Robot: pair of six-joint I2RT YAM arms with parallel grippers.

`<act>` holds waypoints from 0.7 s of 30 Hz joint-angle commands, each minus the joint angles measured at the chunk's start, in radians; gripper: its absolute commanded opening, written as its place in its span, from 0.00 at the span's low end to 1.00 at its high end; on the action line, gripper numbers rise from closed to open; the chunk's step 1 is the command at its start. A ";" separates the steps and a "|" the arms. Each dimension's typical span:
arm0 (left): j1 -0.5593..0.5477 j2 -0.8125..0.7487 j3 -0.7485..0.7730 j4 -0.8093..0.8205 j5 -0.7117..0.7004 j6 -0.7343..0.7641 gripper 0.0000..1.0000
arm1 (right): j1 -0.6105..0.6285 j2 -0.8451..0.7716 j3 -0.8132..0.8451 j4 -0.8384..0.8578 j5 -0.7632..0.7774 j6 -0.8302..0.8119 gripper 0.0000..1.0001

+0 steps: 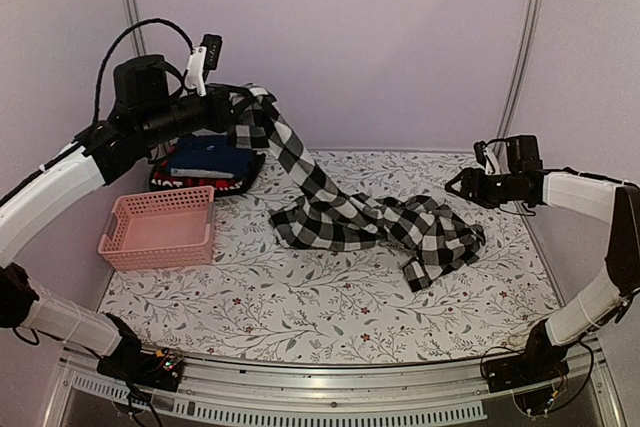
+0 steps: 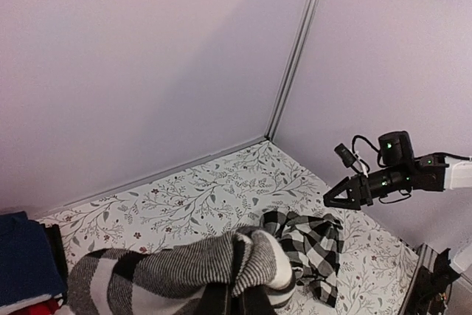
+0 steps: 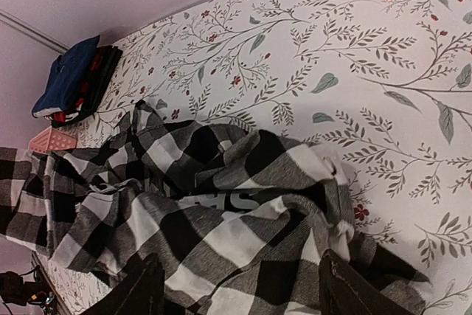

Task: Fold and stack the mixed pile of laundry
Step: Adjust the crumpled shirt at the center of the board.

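Rear left: folded stack (image 1: 200, 175), navy trousers (image 1: 208, 155) topmost — judged done | left gripper (image 1: 230, 112) clamps checked shirt (image 1: 340, 215) corner aloft | shirt body crumpled mid-table, unfolded | right gripper (image 1: 456, 187) jaws spread near its right end, holding nothing — fold and stacking outstanding.

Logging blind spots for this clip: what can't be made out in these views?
- Left gripper fingers: wrapped in the large black-and-white checked fabric shirt, top and left wrist views.
- Garments under the folded navy blue garment: mostly covered by it in the top view, cut by the left edge in the left wrist view.
- Right gripper behind the fingertips: cut off by the bottom edge, right wrist view.
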 commanded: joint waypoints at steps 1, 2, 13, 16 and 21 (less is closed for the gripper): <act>0.011 0.066 0.043 -0.011 0.057 -0.012 0.00 | 0.137 -0.133 -0.027 -0.013 0.079 -0.084 0.73; 0.012 0.073 0.042 -0.009 0.062 -0.012 0.00 | 0.182 -0.162 -0.035 -0.005 0.095 -0.095 0.73; 0.012 0.068 0.002 -0.016 0.057 -0.006 0.00 | 0.560 0.110 0.138 -0.015 0.199 -0.173 0.68; 0.016 0.062 -0.011 -0.013 0.047 -0.005 0.00 | 0.613 0.230 0.220 -0.042 0.227 -0.183 0.68; 0.025 0.073 -0.040 0.010 0.042 -0.003 0.00 | 0.624 0.364 0.322 -0.111 0.281 -0.181 0.56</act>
